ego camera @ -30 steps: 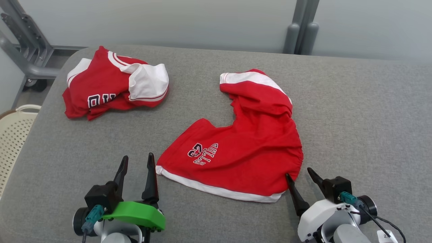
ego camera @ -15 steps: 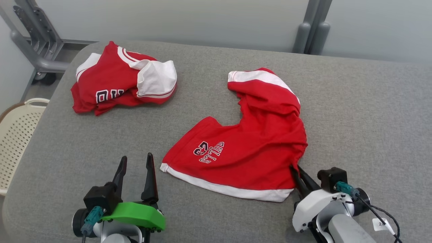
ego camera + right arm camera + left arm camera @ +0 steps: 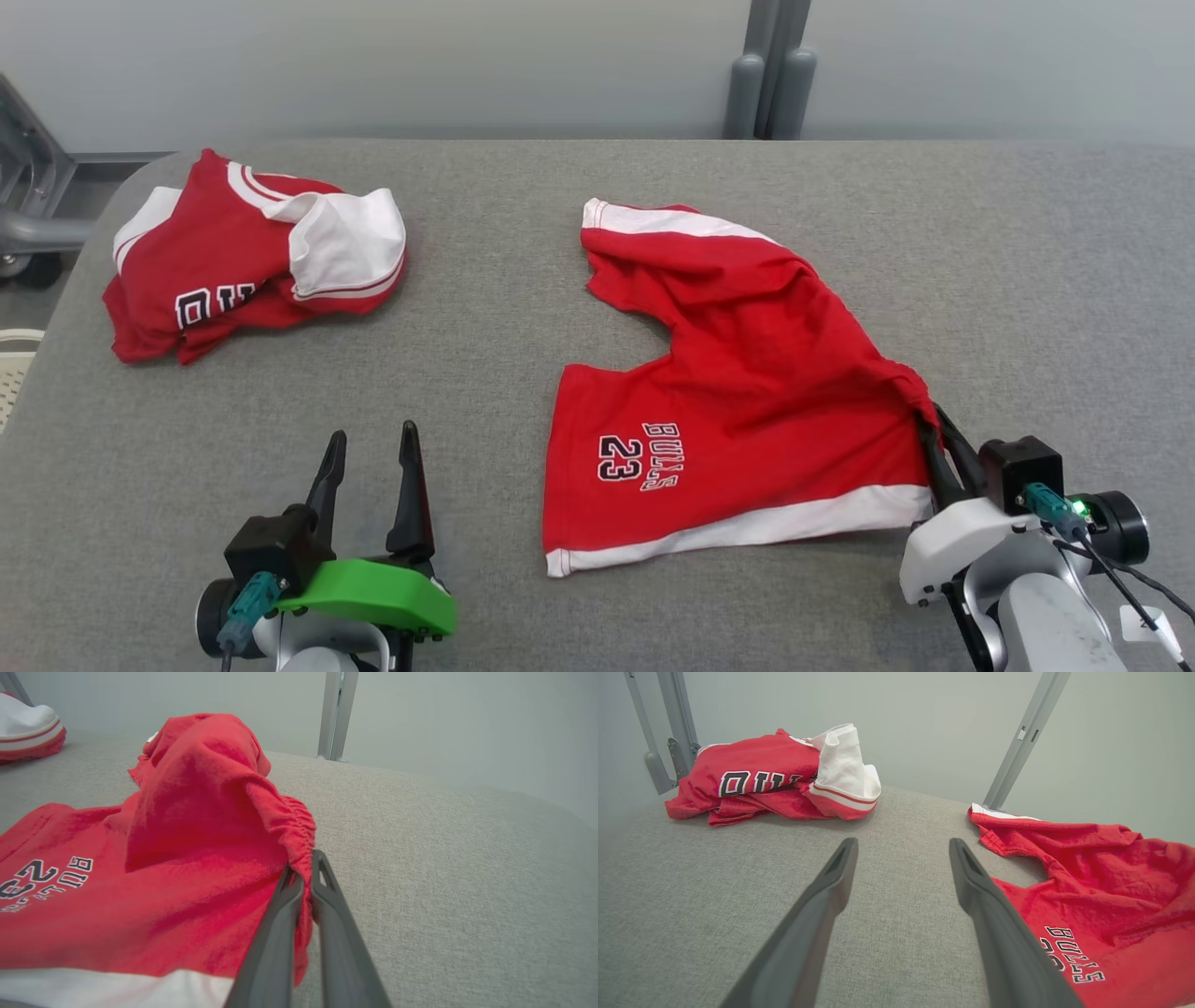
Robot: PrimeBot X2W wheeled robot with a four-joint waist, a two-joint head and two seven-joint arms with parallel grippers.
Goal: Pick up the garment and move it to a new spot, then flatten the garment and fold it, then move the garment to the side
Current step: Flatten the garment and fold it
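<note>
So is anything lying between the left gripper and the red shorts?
Nothing visible does. Bare grey surface is all that separates the left gripper from the shorts. The crumpled jersey lies farther back, on the left.

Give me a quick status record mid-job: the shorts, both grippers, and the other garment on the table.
shorts: red with white hems, partly spread on the grey table, far leg rumpled
right gripper: jaws shut on the gathered waistband of the shorts
left gripper: jaws open, holding nothing, left of the shorts
jersey: red and white, crumpled at the far left, apart from the shorts
</note>
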